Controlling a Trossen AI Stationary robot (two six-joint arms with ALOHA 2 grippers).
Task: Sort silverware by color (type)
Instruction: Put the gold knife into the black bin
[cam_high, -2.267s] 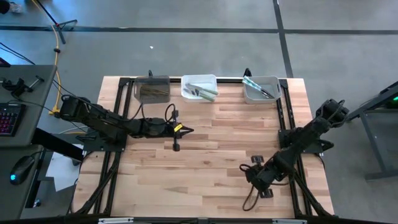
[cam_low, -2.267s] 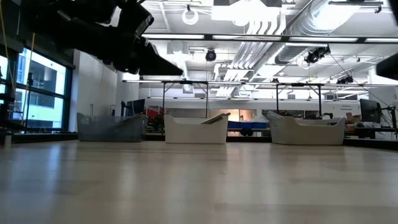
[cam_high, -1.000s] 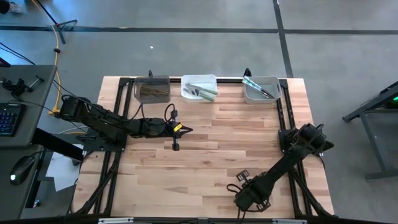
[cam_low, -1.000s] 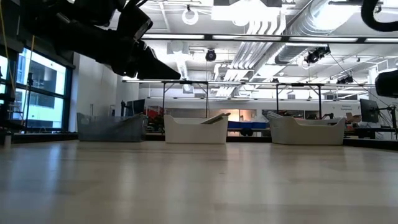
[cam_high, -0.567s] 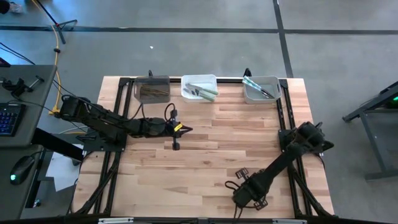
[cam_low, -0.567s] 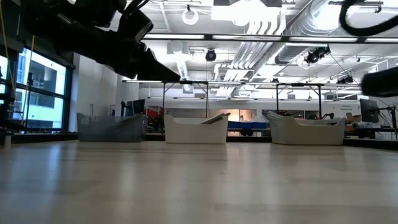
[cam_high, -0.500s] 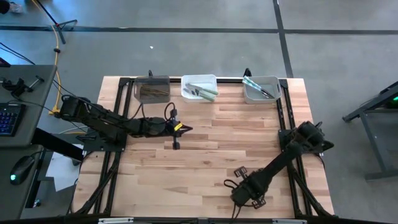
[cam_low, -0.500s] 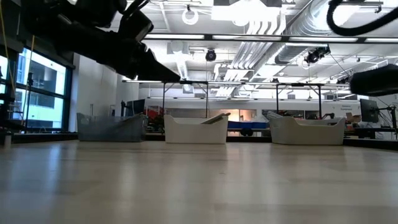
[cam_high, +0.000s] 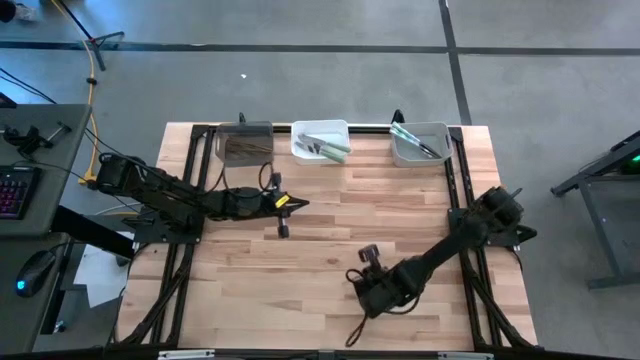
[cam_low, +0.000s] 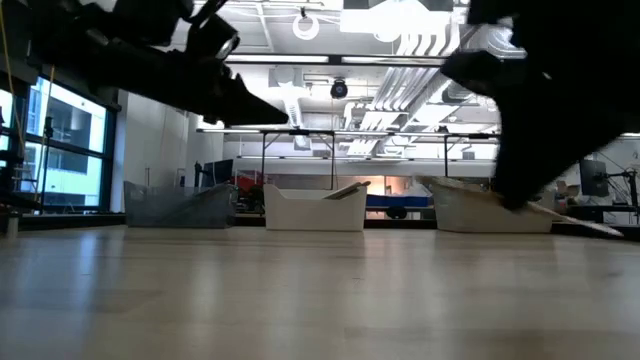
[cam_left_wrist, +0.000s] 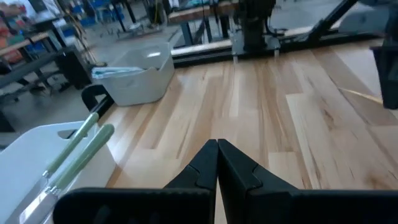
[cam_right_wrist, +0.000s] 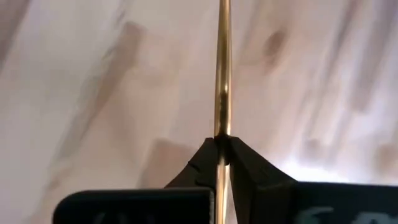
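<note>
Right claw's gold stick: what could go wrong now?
1. The right gripper pinches the bronze utensil by its thin shaft with just the fingertips, so it might swivel or slip out.
2. The dark bin, which seems to hold brownish pieces, stands at the far left of the row. The left gripper, shut, hovers mid-table near that path, so the long utensil might bump it.

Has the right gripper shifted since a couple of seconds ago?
Yes. In the high view the right gripper, shut on a bronze utensil, has moved left from near the table's right frame rail toward the table's middle.
</note>
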